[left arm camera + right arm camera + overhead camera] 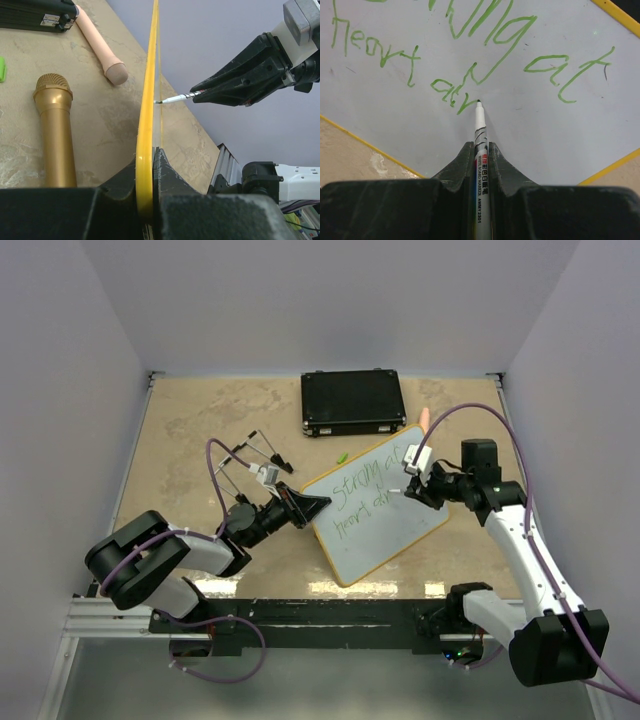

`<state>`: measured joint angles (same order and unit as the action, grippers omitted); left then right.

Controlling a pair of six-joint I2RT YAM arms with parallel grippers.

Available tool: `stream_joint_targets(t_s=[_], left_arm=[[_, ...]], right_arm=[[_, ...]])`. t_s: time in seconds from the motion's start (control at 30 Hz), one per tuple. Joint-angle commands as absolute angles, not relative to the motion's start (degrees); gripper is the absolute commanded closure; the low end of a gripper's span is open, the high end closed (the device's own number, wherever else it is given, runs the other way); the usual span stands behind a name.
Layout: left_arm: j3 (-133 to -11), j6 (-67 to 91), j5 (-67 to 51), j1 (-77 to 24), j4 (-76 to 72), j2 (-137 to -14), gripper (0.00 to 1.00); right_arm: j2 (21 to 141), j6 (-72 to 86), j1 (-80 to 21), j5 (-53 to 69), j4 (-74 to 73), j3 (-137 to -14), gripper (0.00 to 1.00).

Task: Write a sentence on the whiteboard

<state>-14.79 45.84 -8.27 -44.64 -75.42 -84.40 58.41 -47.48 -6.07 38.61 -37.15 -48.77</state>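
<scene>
Green marker lettering, the sentence [362, 498] [470, 60], runs in two lines across the whiteboard [385, 535] [545, 130] [147, 100]. The board is held turned diagonally over the middle of the tan desk [190, 430], just on the near side of a black case [352, 402]. The left fingers [312, 506] [167, 172] are closed tight on the board's left edge, with the yellow rim pinched between them. The right fingers [420, 490] [455, 167] [235, 82], over the board's right half, are clamped around a white marker [480, 127] [175, 99]. Its tip touches the white surface at the end of the lower line. The board is lifted off the desk. In the left wrist view a gold microphone [55, 135] lies on the desk beside the rim. A pink microphone [424, 420] [100, 45] pokes out at the board's far corner, right of the case. A small green piece [341, 456] lies between case and board.
</scene>
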Motion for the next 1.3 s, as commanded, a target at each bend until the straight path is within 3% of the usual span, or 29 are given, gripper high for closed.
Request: stream_joint_targets(t_s=[0.0,0.47,1.27], left_arm=[[-13.97,35.95,-12.22,-45.00,-71.10,-86.04,1.00],[-13.71,36.04,-12.13,-45.00,-71.63,-86.31,1.00],[-14.06,36.04,-12.57,-45.00,-71.19,-86.22,1.00]], right_arm=[[58.18,-46.76,-6.24,37.09,-33.48,-50.89,1.00],[58.27,-53.08,-6.24,34.72,-41.39,-49.04,1.00],[58.54,-48.34,-6.24,34.45,-35.69,-50.71,1.00]])
